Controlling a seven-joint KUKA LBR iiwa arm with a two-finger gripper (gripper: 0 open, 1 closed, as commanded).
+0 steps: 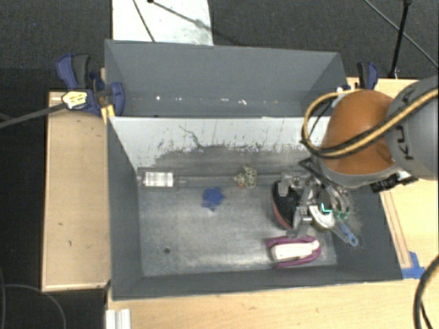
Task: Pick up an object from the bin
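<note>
Gripper (304, 211) down in the right part of the bin (219, 74), under the arm's orange cover (357, 132). Released or clenched: cannot tell, the wrist hardware hides it.

Nearest the front wall: a purple-and-white object (295, 250), lying flat, just below the gripper in view, apart from it.

To the right of that, a small blue-handled tool (346, 236) lies slanted beside the gripper's lower right.

Next back: a black-and-red rounded object (280, 205), directly at the gripper's left side and touching or nearly touching it. No thing seen held.

Mid-floor, well to the left: a small blue piece (212, 198), alone.

Along the foot of the far wall: a crumpled tan scrap (247, 177), and further left a clear tube (158, 179) lying on its side.
</note>
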